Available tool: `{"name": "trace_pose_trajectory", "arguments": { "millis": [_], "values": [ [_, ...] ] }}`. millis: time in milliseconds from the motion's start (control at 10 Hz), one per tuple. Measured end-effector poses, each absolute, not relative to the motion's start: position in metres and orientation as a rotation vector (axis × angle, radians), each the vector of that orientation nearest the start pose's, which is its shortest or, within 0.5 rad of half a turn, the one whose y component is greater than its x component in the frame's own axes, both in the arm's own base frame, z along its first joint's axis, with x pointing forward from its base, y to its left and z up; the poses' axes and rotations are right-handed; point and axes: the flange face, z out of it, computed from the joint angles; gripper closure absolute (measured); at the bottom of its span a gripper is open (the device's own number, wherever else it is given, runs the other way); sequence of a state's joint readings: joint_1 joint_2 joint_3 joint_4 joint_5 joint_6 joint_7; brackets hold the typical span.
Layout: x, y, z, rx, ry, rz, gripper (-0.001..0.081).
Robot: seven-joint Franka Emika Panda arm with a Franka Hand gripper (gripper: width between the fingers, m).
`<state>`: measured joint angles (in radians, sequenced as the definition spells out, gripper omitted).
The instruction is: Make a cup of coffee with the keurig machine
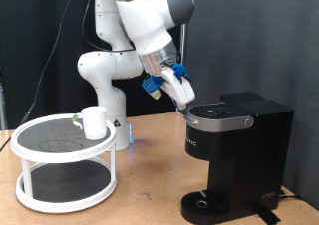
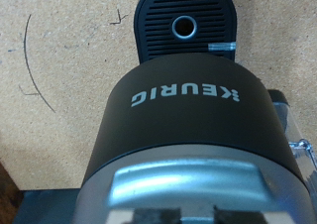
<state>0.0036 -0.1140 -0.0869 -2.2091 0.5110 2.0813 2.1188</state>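
In the exterior view, your gripper (image 1: 184, 103) sits right at the front edge of the keurig machine (image 1: 237, 155), on or just above its closed rounded lid, and I cannot tell from here whether the fingers are wide or narrow. The cup (image 1: 94, 121) stands well apart on the upper tier of the white round rack (image 1: 62, 165) at the exterior view's left, so the drip tray (image 1: 204, 201) is bare; brewing now would spill onto the table (image 1: 150, 190). In the wrist view, the keurig machine (image 2: 188, 115) fills the frame, logo and drip tray (image 2: 183, 28) toward the top; the fingers are probably the blurred edges, so a skewed push could slip off the lid.
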Motion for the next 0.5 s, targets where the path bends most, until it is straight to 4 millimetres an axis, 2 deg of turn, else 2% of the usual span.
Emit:
{"name": "trace_pose_trajectory", "arguments": {
  "millis": [200,500],
  "values": [
    [0.491,-0.019,0.433,-0.980,2.638,0.608,0.0806],
    [0.456,-0.025,0.425,-1.014,2.670,0.614,0.0806]
  ]
}}
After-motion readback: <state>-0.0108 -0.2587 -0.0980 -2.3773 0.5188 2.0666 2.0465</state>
